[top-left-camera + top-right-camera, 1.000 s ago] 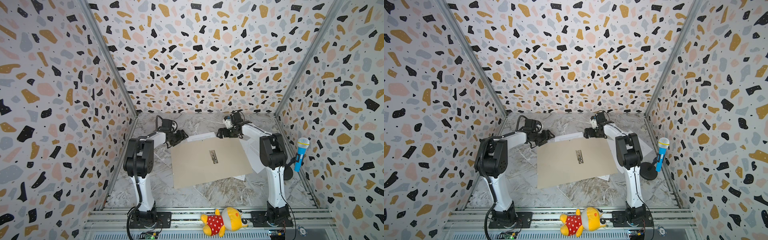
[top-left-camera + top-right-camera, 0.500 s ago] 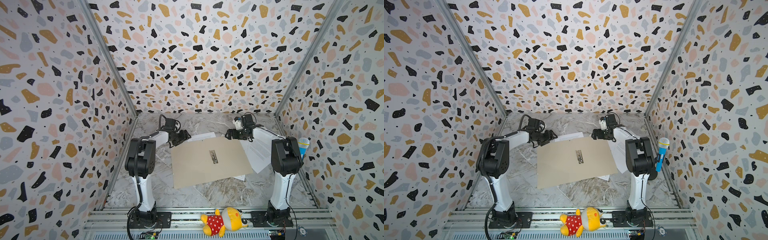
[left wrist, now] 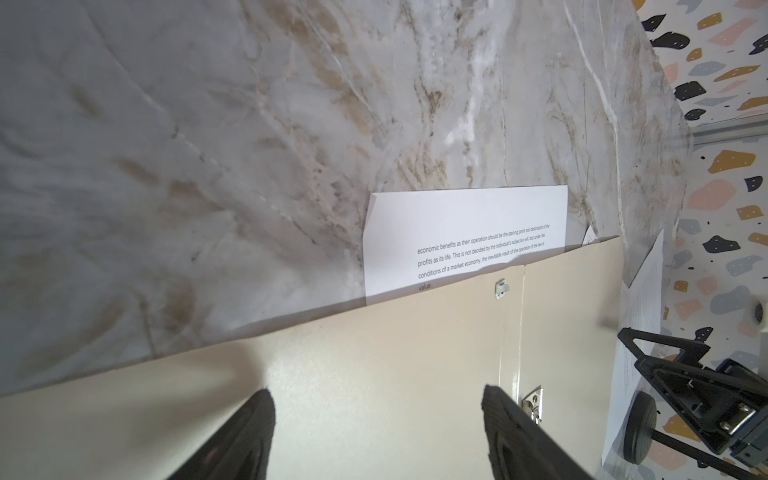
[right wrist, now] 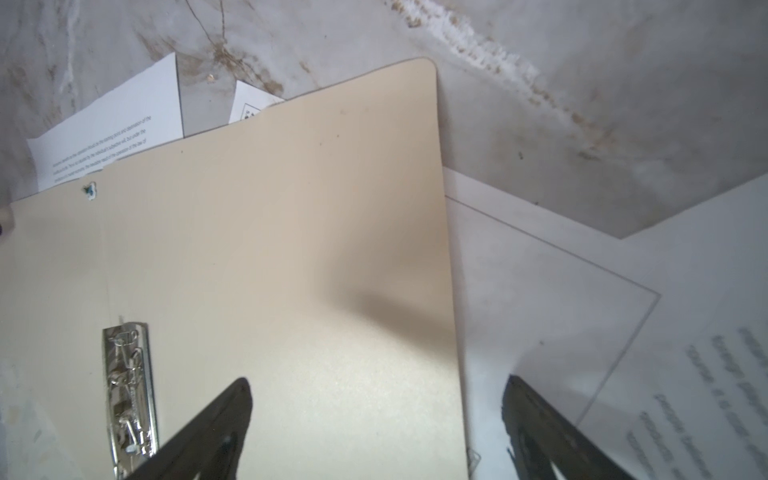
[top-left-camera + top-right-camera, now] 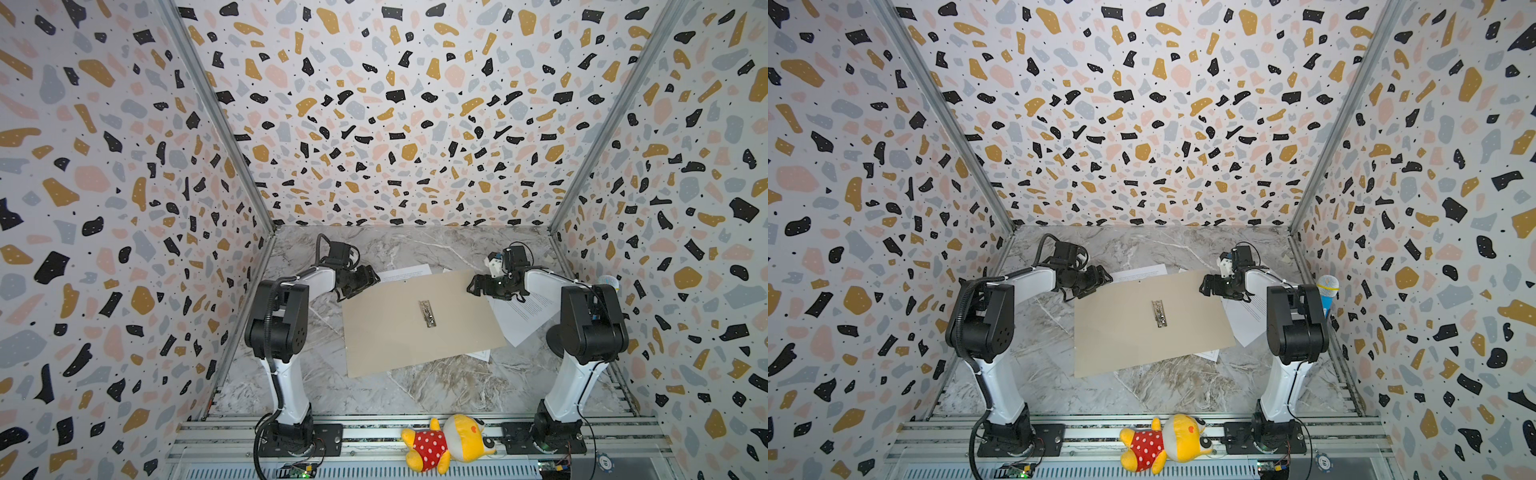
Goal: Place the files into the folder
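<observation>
Folder [image 5: 415,328] lies open, inside up, mid-frame on the bench [image 5: 415,245]. The files [image 5: 525,311] are pinned beneath it, showing only at its upper edge, right edge and lower-right corner. Left hand [image 5: 363,282] and right hand [image 5: 473,287] are both spread and empty, over the folder's upper corners. Judgement: the sheets are light, floppy and lie flat, so pinch an exposed edge and slide each one out.

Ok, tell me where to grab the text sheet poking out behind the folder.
I'd take the sheet by its exposed far edge, coming from the back with the left gripper: only that strip shows, lying flat; the rest is under the folder.
</observation>
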